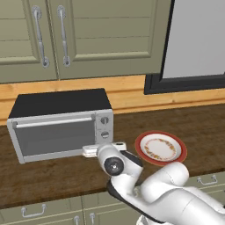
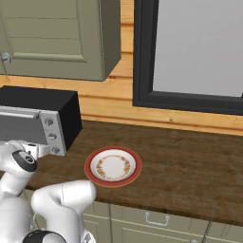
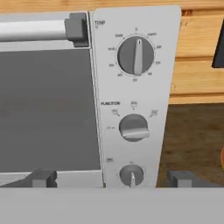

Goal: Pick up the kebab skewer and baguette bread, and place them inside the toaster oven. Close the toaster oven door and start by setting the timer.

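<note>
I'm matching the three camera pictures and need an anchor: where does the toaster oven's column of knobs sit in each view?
Left base view: knob column left of centre, at the toaster oven's right end.
Right base view: knob column at the left, on the oven's near corner.
Hand view: knob column fills the centre, seen close up, right of the toaster oven door.
Shared landmark: the oven's silver bar handle.

The boxy silver-grey, black-topped toaster oven [image 1: 61, 124] is sitting on the counter. Its grey glass-fronted door [image 1: 55, 137] is standing shut, upright.

Dark wood counter [image 1: 202, 127], olive cabinets [image 1: 110, 35], black-framed window [image 2: 190, 52], wooden backsplash [image 1: 132, 90]
</note>
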{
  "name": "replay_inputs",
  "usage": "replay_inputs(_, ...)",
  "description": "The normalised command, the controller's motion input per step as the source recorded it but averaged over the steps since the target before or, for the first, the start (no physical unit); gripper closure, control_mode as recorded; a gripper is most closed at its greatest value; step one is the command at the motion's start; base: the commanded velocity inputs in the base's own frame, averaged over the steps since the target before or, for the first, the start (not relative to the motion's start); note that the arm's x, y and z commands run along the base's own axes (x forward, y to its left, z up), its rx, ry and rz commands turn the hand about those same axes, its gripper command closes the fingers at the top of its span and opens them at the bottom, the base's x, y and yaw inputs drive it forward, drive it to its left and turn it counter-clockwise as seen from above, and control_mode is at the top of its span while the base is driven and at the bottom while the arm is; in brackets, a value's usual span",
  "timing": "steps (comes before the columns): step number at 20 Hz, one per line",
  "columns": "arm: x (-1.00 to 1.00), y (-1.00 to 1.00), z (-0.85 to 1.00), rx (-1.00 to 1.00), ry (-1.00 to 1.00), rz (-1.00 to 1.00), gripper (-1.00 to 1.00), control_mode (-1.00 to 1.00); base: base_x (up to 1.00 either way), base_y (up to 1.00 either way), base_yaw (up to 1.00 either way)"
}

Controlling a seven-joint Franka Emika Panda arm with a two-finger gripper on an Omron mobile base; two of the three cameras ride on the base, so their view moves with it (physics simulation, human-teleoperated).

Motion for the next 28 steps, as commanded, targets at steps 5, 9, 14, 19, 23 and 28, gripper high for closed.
replay_inputs(5, 0.00, -0.22, -0.02, 0.00, 0.27, 0.00, -1.00, -1.00, 0.00, 0.00, 0.00)
replay_inputs(9, 0.07, -0.10, -0.13, 0.00, 0.21, 0.01, -1.00, -1.00, 0.00, 0.00, 0.00)
replay_inputs(14, 0.19, 0.00, -0.18, 0.00, 0.13, 0.00, -1.00, -1.00, 0.00, 0.00, 0.00)
replay_inputs(19, 0.31, 0.07, -0.32, 0.00, 0.06, 0.00, -1.00, -1.00, 0.00, 0.00, 0.00)
replay_inputs(23, 0.32, 0.02, -0.39, 0.00, 0.01, 0.00, -1.00, -1.00, 0.00, 0.00, 0.00)
replay_inputs(28, 0.33, 0.00, -0.25, 0.00, 0.00, 0.00, -1.00, -1.00, 0.00, 0.00, 0.00)
